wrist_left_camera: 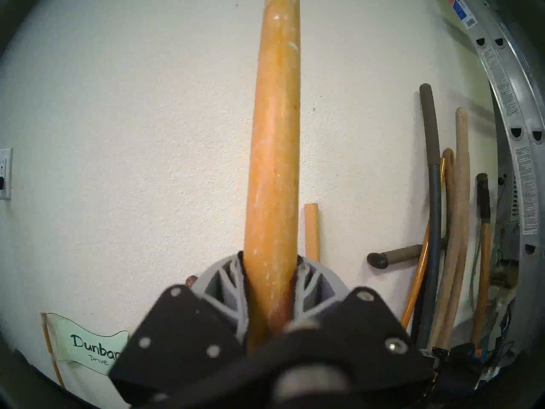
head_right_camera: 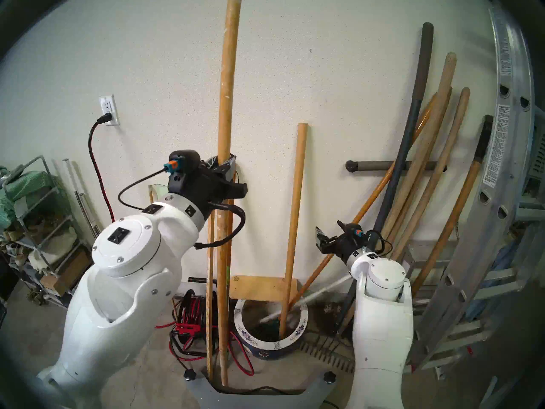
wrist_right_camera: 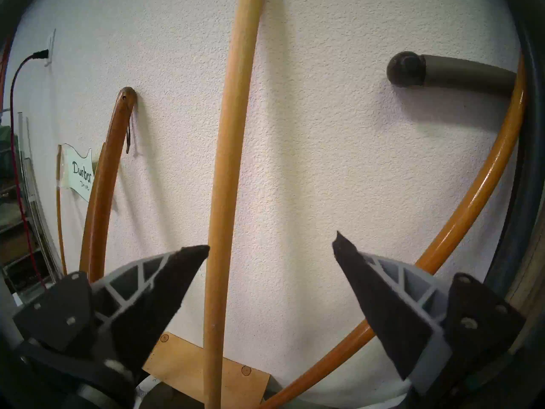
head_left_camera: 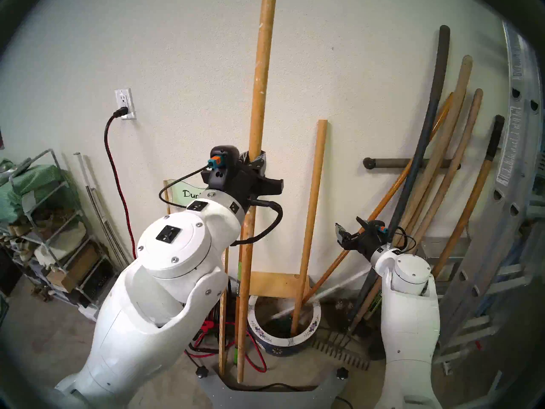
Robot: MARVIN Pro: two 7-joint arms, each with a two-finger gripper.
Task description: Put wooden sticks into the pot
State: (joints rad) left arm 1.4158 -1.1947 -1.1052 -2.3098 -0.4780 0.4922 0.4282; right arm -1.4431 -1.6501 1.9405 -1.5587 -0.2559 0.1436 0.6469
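Observation:
My left gripper [head_left_camera: 256, 160] is shut on the paint-flecked pole [head_left_camera: 261, 75] and holds it upright; the grip shows close up in the left wrist view [wrist_left_camera: 270, 259]. The pole's lower end is outside the pot [head_left_camera: 313, 325], to its left by my base. The plain pale dowel [head_left_camera: 312, 207] stands in the pot and leans on the wall. The dark red-brown pole [wrist_right_camera: 100, 193] with its cord loop leans on the wall behind my left arm; its green label [head_left_camera: 239, 269] shows. My right gripper [head_left_camera: 349, 227] is open and empty, facing the dowel [wrist_right_camera: 227, 163].
A thin slat [head_left_camera: 222, 311] stands left of the held pole. An orange handle [head_left_camera: 339, 269] and a white pipe lie into the pot. Tool handles [head_left_camera: 442, 178], a ladder [head_left_camera: 516, 163] and a rake head [head_left_camera: 339, 352] are on the right. Cables [head_left_camera: 206, 325] and a shelf rack [head_left_camera: 44, 222] are on the left.

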